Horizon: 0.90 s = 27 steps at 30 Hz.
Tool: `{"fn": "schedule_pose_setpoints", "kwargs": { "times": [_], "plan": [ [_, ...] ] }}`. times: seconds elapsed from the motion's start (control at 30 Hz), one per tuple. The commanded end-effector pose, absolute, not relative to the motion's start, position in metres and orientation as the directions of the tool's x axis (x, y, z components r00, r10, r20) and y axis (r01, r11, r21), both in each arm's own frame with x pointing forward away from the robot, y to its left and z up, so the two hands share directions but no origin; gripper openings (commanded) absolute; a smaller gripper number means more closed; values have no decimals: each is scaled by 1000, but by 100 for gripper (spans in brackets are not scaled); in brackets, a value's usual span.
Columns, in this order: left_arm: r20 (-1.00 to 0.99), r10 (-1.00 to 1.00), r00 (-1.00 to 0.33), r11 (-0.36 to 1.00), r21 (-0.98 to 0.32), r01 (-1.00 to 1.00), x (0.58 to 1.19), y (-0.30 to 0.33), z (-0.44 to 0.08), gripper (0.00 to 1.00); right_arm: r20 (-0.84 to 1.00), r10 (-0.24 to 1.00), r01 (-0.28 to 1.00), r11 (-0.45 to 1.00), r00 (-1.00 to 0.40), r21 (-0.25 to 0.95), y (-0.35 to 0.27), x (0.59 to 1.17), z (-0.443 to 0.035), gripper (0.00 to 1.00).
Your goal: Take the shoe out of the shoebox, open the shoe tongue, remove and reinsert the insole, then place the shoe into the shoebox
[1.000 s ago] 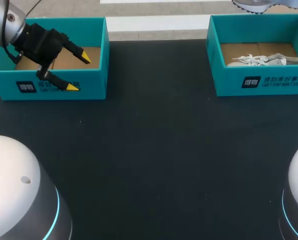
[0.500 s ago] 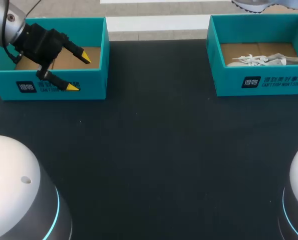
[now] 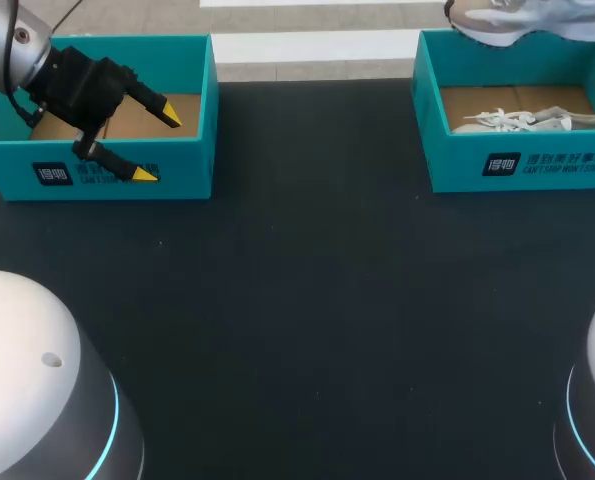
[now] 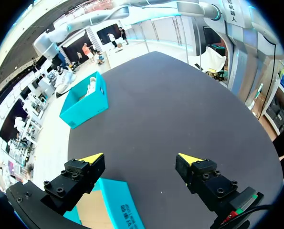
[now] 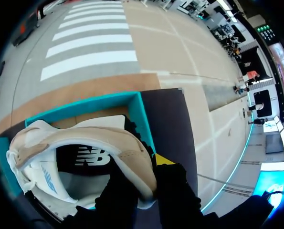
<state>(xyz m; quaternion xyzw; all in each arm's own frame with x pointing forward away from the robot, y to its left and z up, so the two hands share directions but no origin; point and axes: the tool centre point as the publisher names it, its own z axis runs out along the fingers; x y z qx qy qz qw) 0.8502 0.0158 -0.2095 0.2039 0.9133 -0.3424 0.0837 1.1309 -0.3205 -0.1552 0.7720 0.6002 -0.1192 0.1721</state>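
Above teal cardboard shoebox (image 3: 517, 165) | right hand (image 5: 149, 167) clamps tan suede shoe (image 5: 75, 138) | left hand (image 3: 157, 146) spread wide

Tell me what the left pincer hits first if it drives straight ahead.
Probably the bare black table ahead; the left pincer seems to pass over the wall of the shoebox under it, though depth is unclear.

A black table (image 3: 307, 300) spreads wide and flat under even, soft light; its top is matte, and its far edge runs straight across.
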Motion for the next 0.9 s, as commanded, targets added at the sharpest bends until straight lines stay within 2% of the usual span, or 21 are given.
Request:
{"fn": "schedule_pose_setpoints", "kwargs": {
  "times": [0.03, 0.9],
  "plan": [
    [-293, 315, -903, 685, -589, 430, 849, 16, -209, 100, -388, 882, 961, -219, 268, 166, -320, 1119, -164, 0],
    [-293, 315, -903, 685, -589, 430, 849, 16, -209, 100, -399, 872, 959, -246, 282, 141, -321, 1106, -205, 0]
  ]
}}
